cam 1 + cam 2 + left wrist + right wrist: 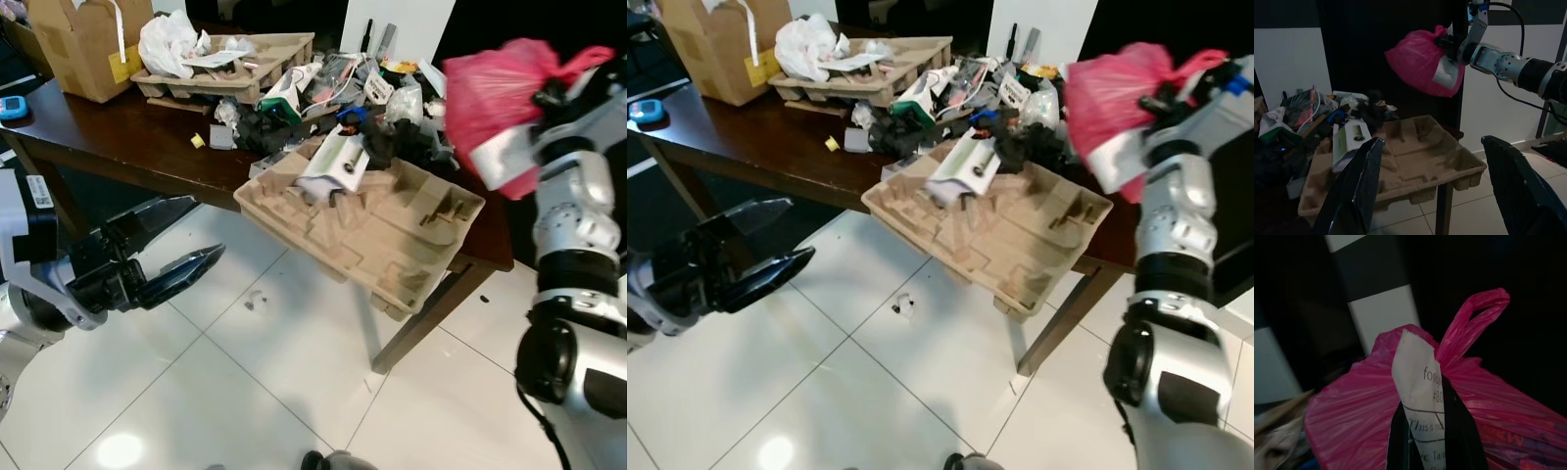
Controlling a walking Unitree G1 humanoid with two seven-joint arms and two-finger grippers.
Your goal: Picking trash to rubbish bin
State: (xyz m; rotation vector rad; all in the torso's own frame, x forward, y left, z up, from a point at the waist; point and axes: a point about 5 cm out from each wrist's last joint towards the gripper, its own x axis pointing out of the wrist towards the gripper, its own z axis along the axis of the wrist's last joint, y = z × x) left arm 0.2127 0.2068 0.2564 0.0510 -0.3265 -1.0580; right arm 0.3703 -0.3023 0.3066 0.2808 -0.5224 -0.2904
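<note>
R gripper (1431,440) jaws clamped on pink bag (505,103) w/ a white receipt (1422,396) pinched between them; bag held up in air, above far R end of table (118,137). L gripper (171,274) jaws wide apart, nothing in them, high over white floor (245,392) in front of table. Pulp tray (382,220) hangs off table's front edge, a white box (338,162) on its back part. Behind tray, trash pile (333,98); cardboard box (88,44) at table's L end.
</note>
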